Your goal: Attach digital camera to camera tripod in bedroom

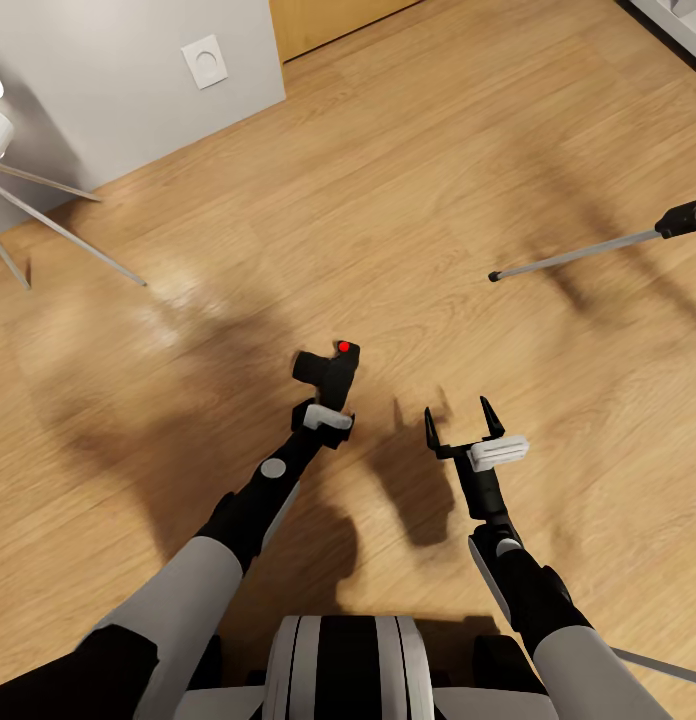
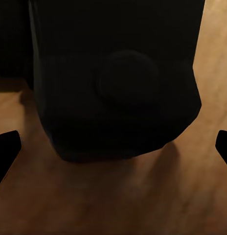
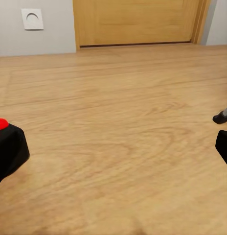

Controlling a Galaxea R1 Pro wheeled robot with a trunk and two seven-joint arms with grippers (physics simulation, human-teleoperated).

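The digital camera [image 1: 329, 370] sits at the tip of the left gripper [image 1: 326, 405], just above the centre of the head view, resting on the wooden floor [image 1: 408, 200]. Its red button [image 1: 344, 347] faces up at the body's 1 o'clock corner. In the left wrist view the black body [image 2: 118, 78] looms close, with dark fingertips [image 2: 6, 149] at either edge; whether the fingers actually clamp it cannot be told from these views.

The left arm [image 1: 258, 500] runs from the 7 o'clock corner of the head view up toward centre, elbow low, forearm angled toward 1 o'clock. The right arm [image 1: 508, 560] rises from 5 o'clock, its wrist pointing toward 12 o'clock. The right gripper [image 1: 464, 424] is spread wide, holding nothing.

The camera tripod shows one silver leg with a black foot [image 1: 578, 255] at 3 o'clock, well apart from the camera. White legs of another stand [image 1: 58, 230] lie at 9 to 10 o'clock beside the grey wall [image 1: 138, 90]. The right wrist view shows the oak door [image 3: 138, 22] ahead and the camera's corner [image 3: 8, 147] at one edge.
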